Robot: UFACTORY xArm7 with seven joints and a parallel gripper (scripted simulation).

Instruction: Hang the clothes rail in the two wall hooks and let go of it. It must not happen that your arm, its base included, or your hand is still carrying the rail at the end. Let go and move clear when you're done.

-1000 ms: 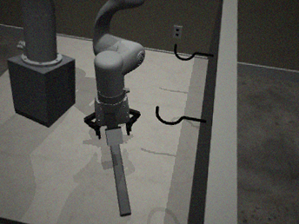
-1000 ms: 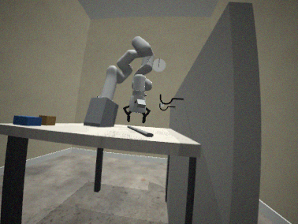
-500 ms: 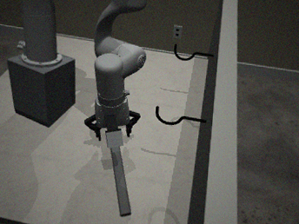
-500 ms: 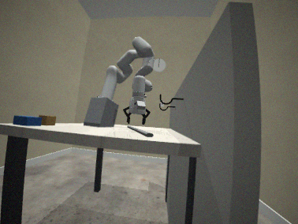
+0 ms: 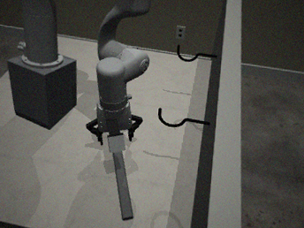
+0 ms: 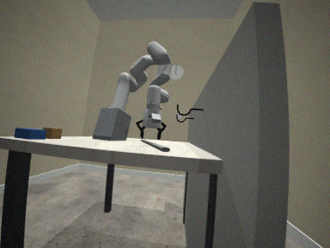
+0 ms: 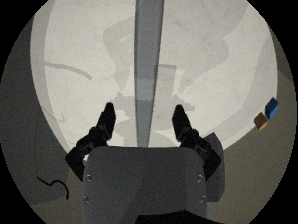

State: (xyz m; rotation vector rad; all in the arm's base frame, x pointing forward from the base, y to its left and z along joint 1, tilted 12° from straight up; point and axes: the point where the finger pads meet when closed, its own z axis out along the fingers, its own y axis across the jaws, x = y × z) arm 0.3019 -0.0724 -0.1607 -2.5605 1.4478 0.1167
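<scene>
The clothes rail [image 5: 123, 187] [image 6: 155, 145] [image 7: 148, 50] is a long grey bar lying flat on the table. My gripper [image 5: 114, 137] [image 6: 151, 129] [image 7: 144, 110] is open and hangs just above the rail's far end, one finger on each side of it, touching nothing. Two black wall hooks stick out of the grey wall to the right: the near hook [image 5: 175, 121] [image 6: 185, 118] and the far hook [image 5: 190, 56] [image 6: 187, 109]. One hook [image 7: 55, 185] also shows at the lower left of the wrist view.
The arm's grey base block [image 5: 41, 89] [image 6: 111, 124] stands at the table's left back. A blue box [image 6: 30, 133] [image 7: 272, 106] and a brown box [image 6: 52, 132] [image 7: 260, 120] sit at the table's left edge. The tall grey wall [image 5: 224, 139] [image 6: 244, 131] borders the table's right side.
</scene>
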